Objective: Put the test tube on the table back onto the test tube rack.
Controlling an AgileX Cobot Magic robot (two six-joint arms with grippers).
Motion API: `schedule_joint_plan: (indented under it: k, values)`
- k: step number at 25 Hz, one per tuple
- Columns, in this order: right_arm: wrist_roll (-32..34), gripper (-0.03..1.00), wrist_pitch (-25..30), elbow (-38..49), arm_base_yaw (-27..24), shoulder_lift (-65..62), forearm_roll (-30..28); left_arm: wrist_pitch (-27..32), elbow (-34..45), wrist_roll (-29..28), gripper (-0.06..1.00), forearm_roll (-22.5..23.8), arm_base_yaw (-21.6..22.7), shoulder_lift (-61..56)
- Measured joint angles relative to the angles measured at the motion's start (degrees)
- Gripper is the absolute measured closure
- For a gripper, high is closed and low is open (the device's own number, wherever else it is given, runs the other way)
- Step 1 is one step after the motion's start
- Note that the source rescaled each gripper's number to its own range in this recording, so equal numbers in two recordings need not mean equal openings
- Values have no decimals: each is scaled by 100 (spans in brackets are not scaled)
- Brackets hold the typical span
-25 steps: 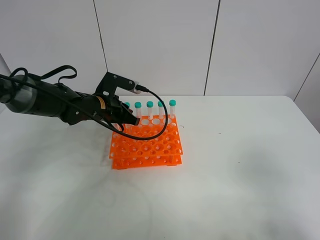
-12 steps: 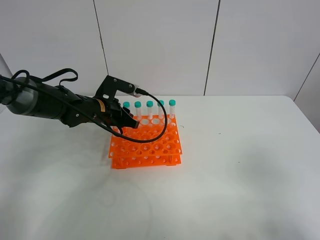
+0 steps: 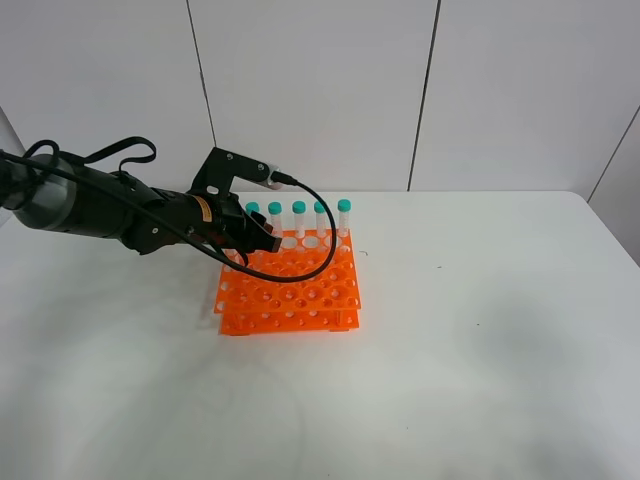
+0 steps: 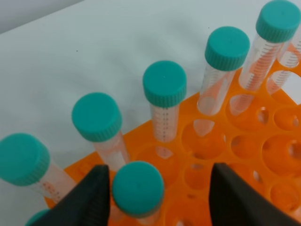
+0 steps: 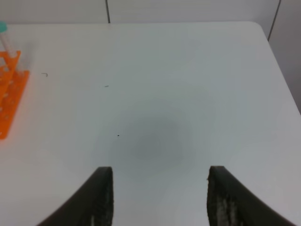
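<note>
The orange test tube rack [image 3: 290,290] stands on the white table [image 3: 450,360] left of centre, with several teal-capped tubes upright in its back row [image 3: 299,215]. My left gripper [image 3: 262,240] hovers over the rack's back left corner. In the left wrist view its fingers [image 4: 89,197] stand apart around one test tube [image 4: 138,188], which sits upright in a rack hole close to one finger, with a wide gap to the other. My right gripper [image 5: 160,188] is open over bare table with nothing in it, and the rack's edge [image 5: 9,94] is off to its side.
A black cable [image 3: 310,250] loops from the left arm over the rack's back rows. White wall panels stand behind the table. The table's right edge [image 5: 277,70] runs near the right gripper.
My left gripper's jaws have spread apart, letting go of the tube now standing in the rack. The rack has shifted slightly to the left. The right gripper has not moved.
</note>
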Motion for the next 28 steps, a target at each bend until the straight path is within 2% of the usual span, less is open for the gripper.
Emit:
schedule_joint_plan:
  k: [15,18,20,21,26,28]
  values:
    - [0,38,0,0,0,0,0,529,-132,-70,59,-12,0,-773]
    - [0,38,0,0,0,0,0,785,-132,-53,59,-258,32,-1242]
    - [0,38,0,0,0,0,0,1085,-166,207,59,-594,130,-1534]
    - [0,38,0,0,0,0,0,1234,-179,513,59,-868,222,-1687]
    - [0,38,0,0,0,0,0,2211,-192,2759,59,-3020,846,-2272]
    - [0,38,0,0,0,0,0,2515,-192,3427,59,-3635,1064,-2418]
